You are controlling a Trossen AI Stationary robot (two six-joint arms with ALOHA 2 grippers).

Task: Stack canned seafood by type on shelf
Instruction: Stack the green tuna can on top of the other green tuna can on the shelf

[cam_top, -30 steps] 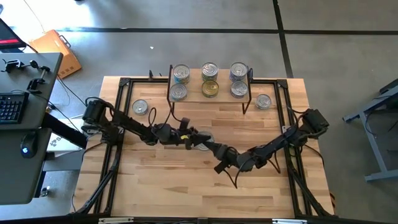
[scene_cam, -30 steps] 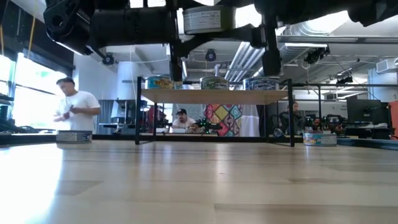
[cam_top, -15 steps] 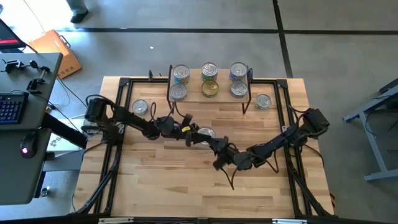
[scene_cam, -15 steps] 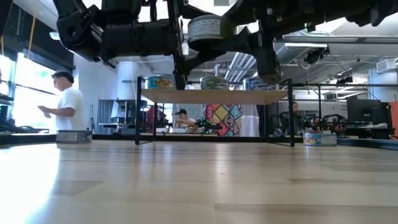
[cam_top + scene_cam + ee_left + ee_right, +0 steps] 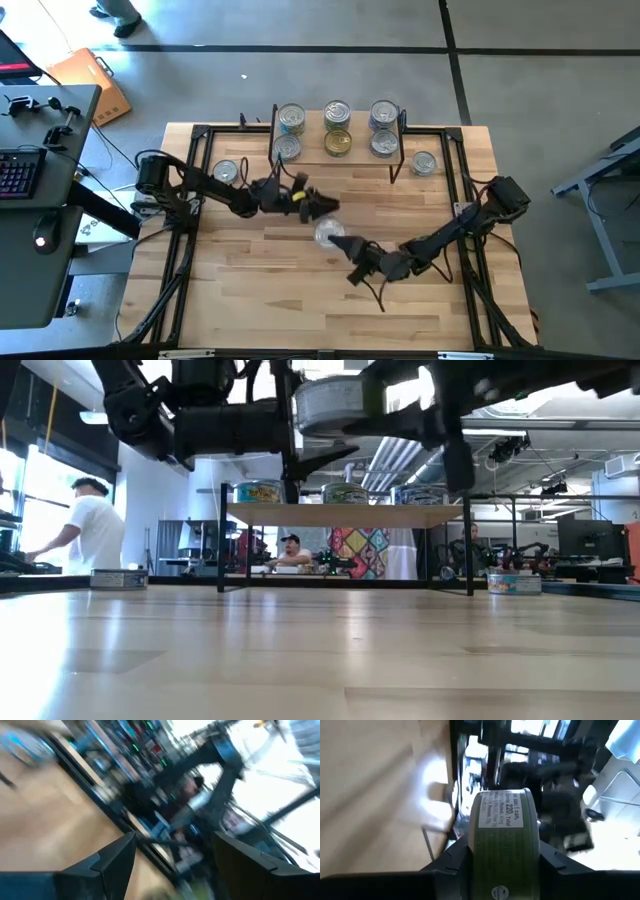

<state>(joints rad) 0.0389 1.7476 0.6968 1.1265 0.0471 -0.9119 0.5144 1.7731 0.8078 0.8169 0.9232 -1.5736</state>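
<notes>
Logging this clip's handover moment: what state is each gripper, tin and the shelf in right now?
Left gripper: open, empty, above the table.
Right gripper: shut on the held tin.
Held tin: green label, clamped between the right fingers, off the table.
Shelf: upright, six tins on top.
Left loose tin: on the table beside the shelf.
Right loose tin: on the table beside the shelf.

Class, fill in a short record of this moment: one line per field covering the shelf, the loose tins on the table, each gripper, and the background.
shelf: small rack at the table's far edge, six tins on top in three pairs
loose tins on table: one left of the shelf, one right of it
right gripper: raised over mid-table, shut on a green-labelled tin held by its flat ends
left gripper: open, empty, beside that tin
background: a person in a white top at left in the low view
</notes>
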